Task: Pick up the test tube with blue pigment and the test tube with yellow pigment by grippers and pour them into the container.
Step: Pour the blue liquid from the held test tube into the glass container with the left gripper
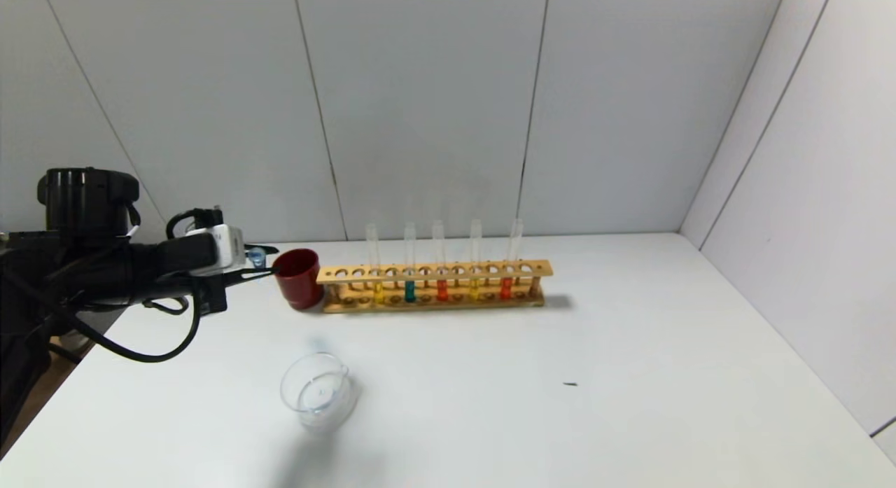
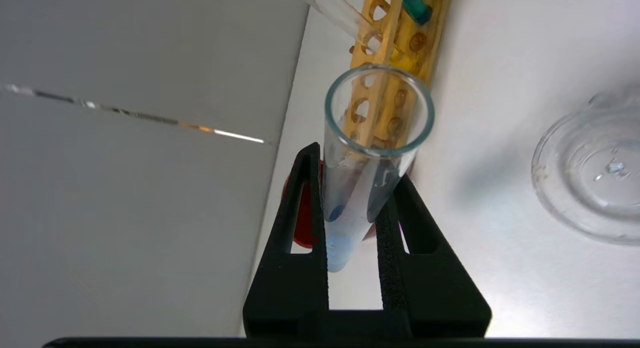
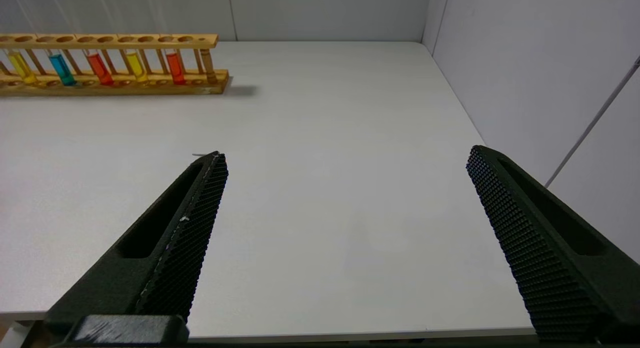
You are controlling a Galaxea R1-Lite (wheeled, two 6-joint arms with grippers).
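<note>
- On the white desk (image 1: 630, 376), far side centre: wooden test tube rack (image 1: 434, 286), long and two-tiered, set parallel to the back wall.
- Rack contents, five upright tubes, from the robot's left: yellow pigment tube (image 1: 378, 292), blue-teal tube (image 1: 409, 290), red-orange tube (image 1: 442, 289), second yellow tube (image 1: 474, 288), second red-orange tube (image 1: 506, 287).
- Dark red cup (image 1: 297, 278): just beside the rack's left end, opaque, upright.
- Container (image 1: 316, 392): clear glass dish with pouring lip, near side of the desk, well apart from the rack, left of centre.
- Left end effector (image 2: 352, 223): raised at the desk's left edge beside the red cup; fingers closed on the test tube with blue pigment (image 2: 367, 168), its open mouth pointing back toward the wrist, a pale blue residue inside.
- Right end effector (image 3: 345, 208): fingers spread wide, nothing between them, over the bare right part of the desk; outside the head view.
- Small dark speck (image 1: 570, 384): on the desk, right of centre.
- Surroundings: grey panelled walls (image 1: 434, 103) with thin seams behind the desk and along its right side.
</note>
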